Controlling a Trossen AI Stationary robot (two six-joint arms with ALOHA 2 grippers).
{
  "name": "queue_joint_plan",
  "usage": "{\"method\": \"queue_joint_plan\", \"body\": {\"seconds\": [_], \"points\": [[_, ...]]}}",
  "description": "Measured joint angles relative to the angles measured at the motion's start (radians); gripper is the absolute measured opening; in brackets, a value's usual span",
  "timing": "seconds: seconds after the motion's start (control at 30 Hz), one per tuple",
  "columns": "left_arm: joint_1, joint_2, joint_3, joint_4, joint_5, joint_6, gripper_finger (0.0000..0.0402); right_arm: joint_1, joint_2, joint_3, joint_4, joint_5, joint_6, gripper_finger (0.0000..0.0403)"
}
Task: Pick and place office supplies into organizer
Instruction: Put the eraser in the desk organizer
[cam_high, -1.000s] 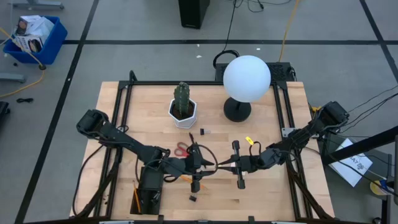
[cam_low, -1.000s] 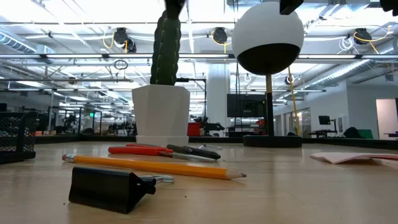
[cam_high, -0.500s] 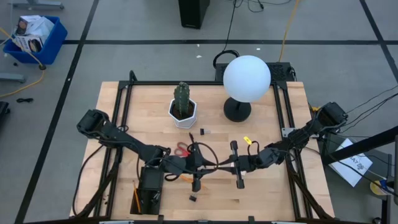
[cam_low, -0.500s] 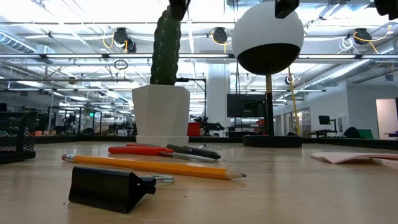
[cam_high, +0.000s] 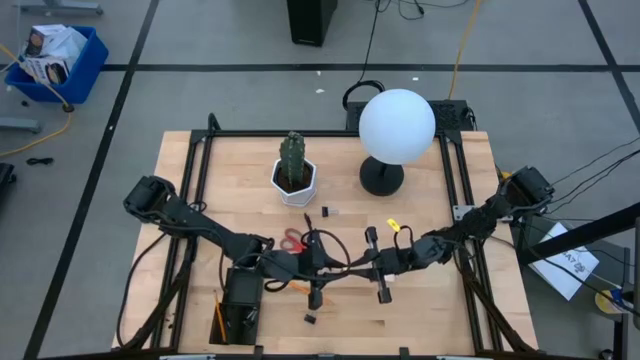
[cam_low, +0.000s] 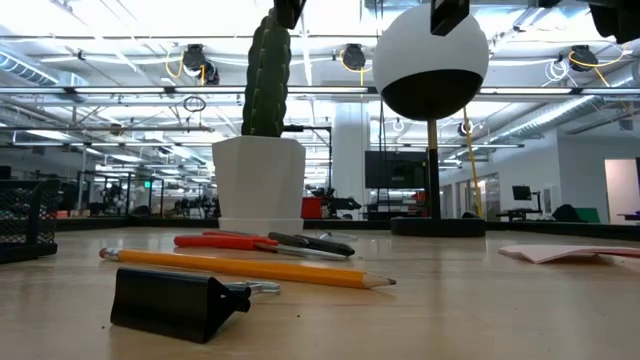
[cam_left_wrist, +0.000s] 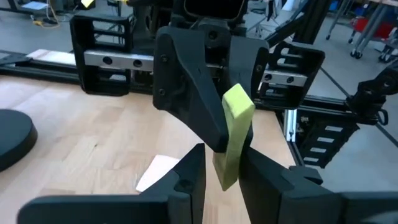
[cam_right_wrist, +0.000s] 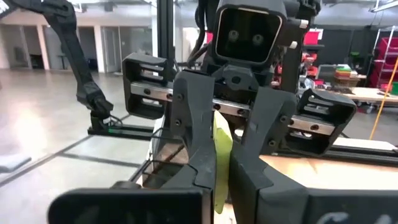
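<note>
Above the middle of the wooden worktop (cam_high: 420, 310), the left gripper (cam_left_wrist: 217, 163) and right gripper (cam_right_wrist: 221, 163) meet face to face. The right one pinches one flat yellow-green slip (cam_left_wrist: 232, 134) held upright between them.

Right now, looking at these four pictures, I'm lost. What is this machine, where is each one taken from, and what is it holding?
It is a robot with two dark arms at a wooden table. One picture looks straight down, one looks level across the tabletop, and two come from cameras on the arms' wrists. Mid-table, the left gripper and the right gripper face each other, the right closed on one yellow-green strip, the left still part open around it. It looks like a handover. On the table lie a pencil, red-handled scissors and a black clip, near a potted cactus, a globe lamp and the black organizer.
</note>
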Motion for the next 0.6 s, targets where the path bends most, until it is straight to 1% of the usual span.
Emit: {"method": "queue_joint_plan", "body": {"seconds": [0.37,0.43,0.53,0.6], "points": [[-0.003,0.000,0.001,-0.013,-0.008,-0.012,0.0088,-0.002,0.000,0.000,0.010,-0.009,0.025,0.0015],[-0.003,0.000,0.001,-0.014,-0.001,-0.012,0.0068,-0.002,0.000,0.000,0.010,-0.022,0.026,0.0015],[-0.004,0.000,0.001,-0.012,0.000,-0.011,0.0022,-0.002,0.000,0.000,0.013,-0.023,0.036,0.0015],[-0.004,0.000,0.001,-0.012,0.001,-0.004,0.0017,-0.002,0.000,0.000,0.013,-0.024,0.043,0.0015]]}}
